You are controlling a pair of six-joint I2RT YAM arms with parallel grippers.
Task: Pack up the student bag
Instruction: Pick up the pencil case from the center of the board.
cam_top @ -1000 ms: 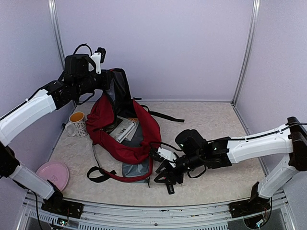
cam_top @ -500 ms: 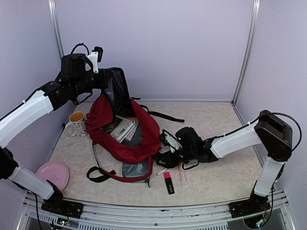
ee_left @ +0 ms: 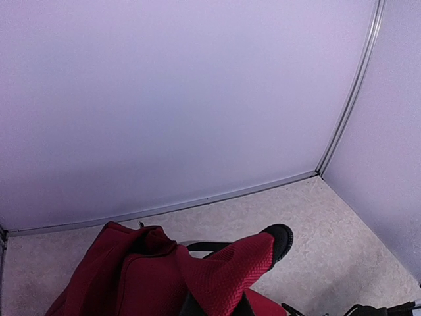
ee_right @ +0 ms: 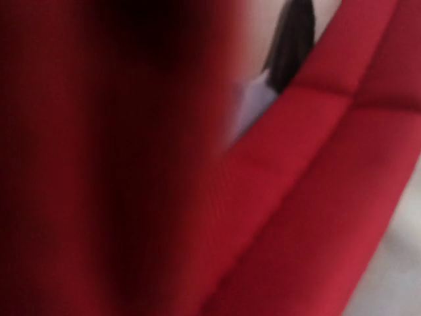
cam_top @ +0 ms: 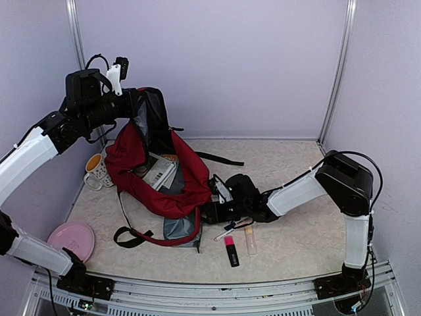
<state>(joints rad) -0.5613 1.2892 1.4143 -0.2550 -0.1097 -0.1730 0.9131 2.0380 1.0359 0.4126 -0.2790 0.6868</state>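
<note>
The student bag is a dark red backpack lying open on the table, with booklets showing inside. My left gripper is shut on the bag's top flap and holds it raised. In the left wrist view the red fabric sits pinched between the jaws. My right gripper is low at the bag's near right rim. The right wrist view is filled with blurred red bag fabric, so its jaws are hidden.
A pink highlighter, a clear tube and a pen lie on the table right of the bag. A grey-blue pouch lies under the bag's front. A mug stands at left and a pink plate at front left.
My right gripper has left the pens and moved left up against the bag's rim. My left arm has pulled the flap up and to the left, and the bag has shifted left with it.
</note>
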